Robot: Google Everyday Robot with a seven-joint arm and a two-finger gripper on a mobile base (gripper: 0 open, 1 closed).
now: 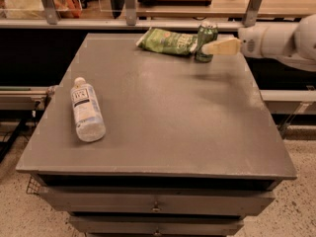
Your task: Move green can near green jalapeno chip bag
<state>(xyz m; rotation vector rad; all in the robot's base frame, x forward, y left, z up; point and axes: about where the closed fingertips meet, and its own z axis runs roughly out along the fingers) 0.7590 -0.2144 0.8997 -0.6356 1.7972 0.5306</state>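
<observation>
No text is legible: print on the water bottle (88, 110) and the green jalapeno chip bag (168, 41) is unreadable. The gripper (213, 47) is at the green can (206, 35).

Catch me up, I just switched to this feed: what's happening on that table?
The robot's arm reaches in from the right, with its end effector at the green can, which stands upright by the far edge of the grey table. The can sits right beside the right end of the green jalapeno chip bag, so the placement looks about done. A clear water bottle lies on its side at the near left, away from the arm.
</observation>
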